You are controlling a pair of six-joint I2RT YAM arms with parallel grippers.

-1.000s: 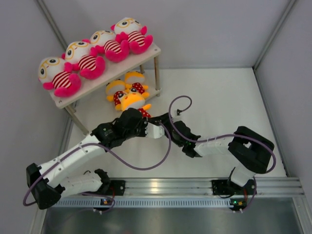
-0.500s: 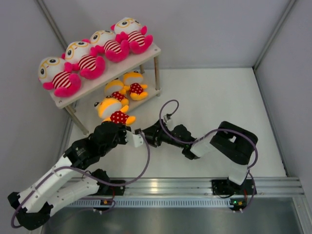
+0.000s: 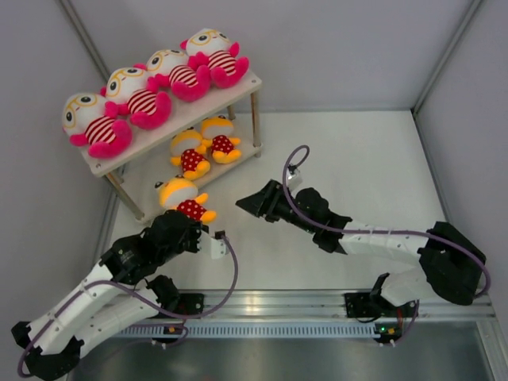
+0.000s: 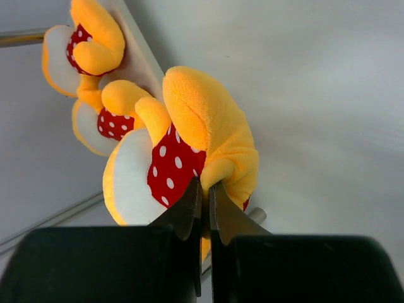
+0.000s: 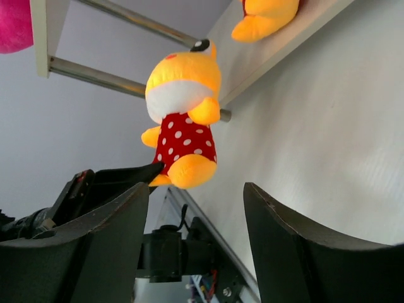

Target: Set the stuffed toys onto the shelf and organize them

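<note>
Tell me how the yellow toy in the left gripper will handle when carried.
The yellow toy is plush, so probably soft and light. The left gripper pinches only a thin fold near its foot, so it will likely flop or swing. Its head looks big for its body; it may topple when stood.

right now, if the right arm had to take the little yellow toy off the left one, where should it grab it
Likely take the yellow toy by its round head, from the open table side where the right gripper is. The left gripper has its jaws shut on a foot, so the head end is free, and the shelf stands right behind it.
</note>
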